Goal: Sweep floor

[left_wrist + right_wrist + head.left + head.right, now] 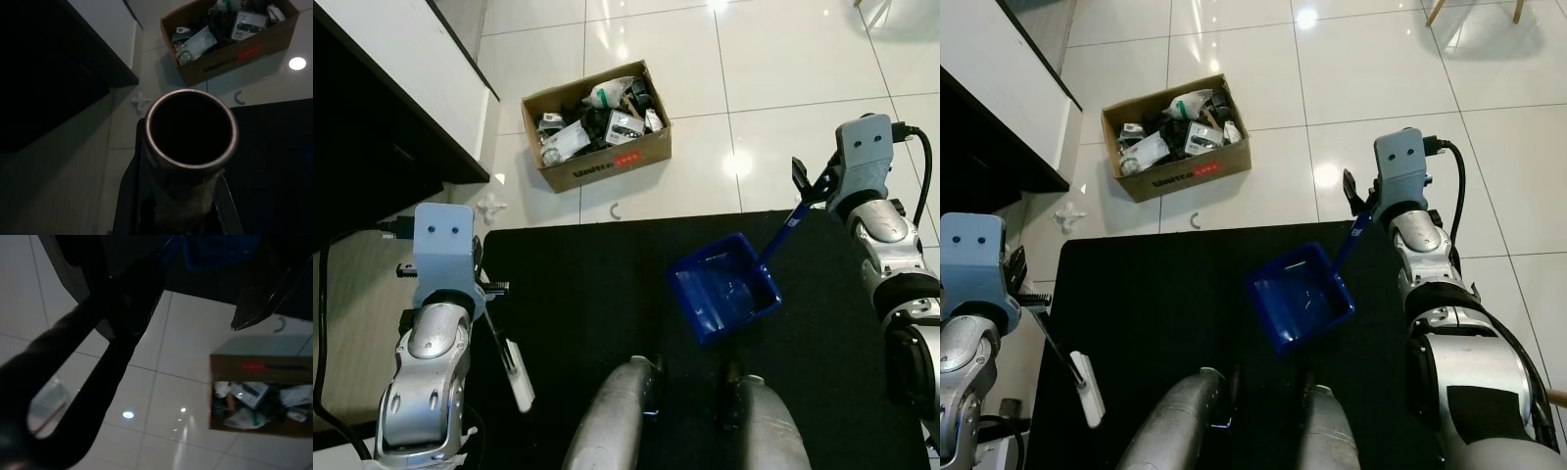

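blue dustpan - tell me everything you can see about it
The blue dustpan is a glossy, plastic-looking scoop with raised walls on three sides and one open edge. A long blue handle rises from one corner up to the right gripper, which is open around its top end. The pan looks tilted over the black mat, just ahead of the robot's legs; whether it touches the mat I cannot tell. Light glints on its inside, where I see no debris.
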Available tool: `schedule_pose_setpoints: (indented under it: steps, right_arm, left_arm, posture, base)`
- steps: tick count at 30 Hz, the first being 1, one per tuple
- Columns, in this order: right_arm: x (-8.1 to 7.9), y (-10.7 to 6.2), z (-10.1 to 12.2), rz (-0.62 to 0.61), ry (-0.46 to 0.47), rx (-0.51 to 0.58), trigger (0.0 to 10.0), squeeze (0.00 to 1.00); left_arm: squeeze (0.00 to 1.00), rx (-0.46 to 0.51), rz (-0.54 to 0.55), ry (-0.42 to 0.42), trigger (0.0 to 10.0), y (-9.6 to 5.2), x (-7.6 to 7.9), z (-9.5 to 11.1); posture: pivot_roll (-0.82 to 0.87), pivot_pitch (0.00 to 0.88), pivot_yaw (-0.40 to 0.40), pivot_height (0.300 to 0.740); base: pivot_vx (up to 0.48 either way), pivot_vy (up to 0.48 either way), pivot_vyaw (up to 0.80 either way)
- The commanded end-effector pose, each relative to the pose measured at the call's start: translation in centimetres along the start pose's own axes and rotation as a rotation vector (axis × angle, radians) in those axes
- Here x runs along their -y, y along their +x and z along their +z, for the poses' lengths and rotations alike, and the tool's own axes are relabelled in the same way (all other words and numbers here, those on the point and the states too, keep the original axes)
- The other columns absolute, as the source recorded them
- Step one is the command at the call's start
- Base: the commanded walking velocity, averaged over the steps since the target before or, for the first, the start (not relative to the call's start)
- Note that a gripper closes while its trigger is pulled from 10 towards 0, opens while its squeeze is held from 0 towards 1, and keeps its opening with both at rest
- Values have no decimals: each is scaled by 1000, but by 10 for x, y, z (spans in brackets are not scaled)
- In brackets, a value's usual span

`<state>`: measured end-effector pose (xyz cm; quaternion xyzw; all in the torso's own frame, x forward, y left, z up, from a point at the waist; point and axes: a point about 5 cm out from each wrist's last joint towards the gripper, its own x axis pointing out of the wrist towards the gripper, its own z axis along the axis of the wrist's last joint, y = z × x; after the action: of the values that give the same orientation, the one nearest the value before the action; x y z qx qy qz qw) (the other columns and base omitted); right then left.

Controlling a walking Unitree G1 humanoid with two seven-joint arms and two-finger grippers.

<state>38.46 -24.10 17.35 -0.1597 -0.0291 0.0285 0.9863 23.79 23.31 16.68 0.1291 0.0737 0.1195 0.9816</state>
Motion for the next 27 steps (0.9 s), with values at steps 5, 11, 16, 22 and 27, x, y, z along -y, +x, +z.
schedule_pose_setpoints:
  steps: [5,11,16,22,27]
  right_arm:
    - [-8,-1,-4,126,-34,-22,10000,0]
    - [-22,-6,-9,299,-50,-24,10000,0]
    - [-30,-11,-12,426,-65,-10,10000,0]
    - [-35,-17,-10,529,-94,48,10000,0]
    - [-33,-19,-9,541,-119,65,10000,0]
  left_arm:
    - [0,-24,59,22,10000,-5,-7,-4]
    - [0,-27,59,13,10000,-3,-4,-4]
    - [0,-30,54,2,10000,-1,0,-6]
    - [0,-30,47,-18,10000,2,7,-8]
    - [0,-30,42,-30,10000,4,11,-9]
  posture:
    - [280,350,117,740]
    - [259,339,105,740]
    - [240,326,94,740]
    - [209,310,71,740]
    - [193,302,66,740]
  base:
    - [0,0,0]
    - [0,0,0]
    - [0,0,0]
    - [0,0,0]
    - [0,0,0]
